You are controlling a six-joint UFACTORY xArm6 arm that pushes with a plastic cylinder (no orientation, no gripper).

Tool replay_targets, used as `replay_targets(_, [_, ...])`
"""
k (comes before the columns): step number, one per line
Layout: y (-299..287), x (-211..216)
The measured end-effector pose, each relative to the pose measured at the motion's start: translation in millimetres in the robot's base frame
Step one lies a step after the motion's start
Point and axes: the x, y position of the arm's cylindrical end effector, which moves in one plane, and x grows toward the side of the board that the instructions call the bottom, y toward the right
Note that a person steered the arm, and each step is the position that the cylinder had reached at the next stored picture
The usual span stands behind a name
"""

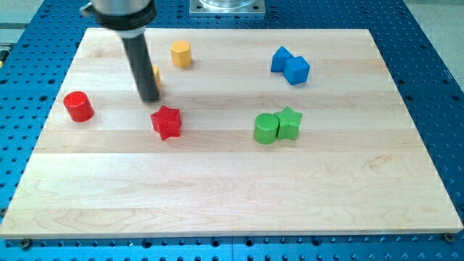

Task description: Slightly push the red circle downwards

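1. Rod hangs near-upright from the view's top left; my tip (148,98) holds nothing, resting on the pale wooden board (232,196), hiding most of an orange block (156,75).
2. Red circular block (77,106) sits left of my tip, apart; red star block (167,122) just below.
3. Blue perforated table (435,65) surrounds the board.

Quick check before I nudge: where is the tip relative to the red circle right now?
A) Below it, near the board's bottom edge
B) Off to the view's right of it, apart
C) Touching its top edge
B: my tip stands clear to the view's right of the red circle, just above the red star.
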Motion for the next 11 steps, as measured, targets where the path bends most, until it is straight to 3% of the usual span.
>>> replay_targets(1, [3.2,-42.7])
replay_targets(2, [1.4,-27.9])
replay_targets(5, [-121.9,-8.5])
replay_targets(8, [-119.4,25.0])
replay_targets(10, [-41.6,25.3])
replay_targets(11, [-75.3,13.3])
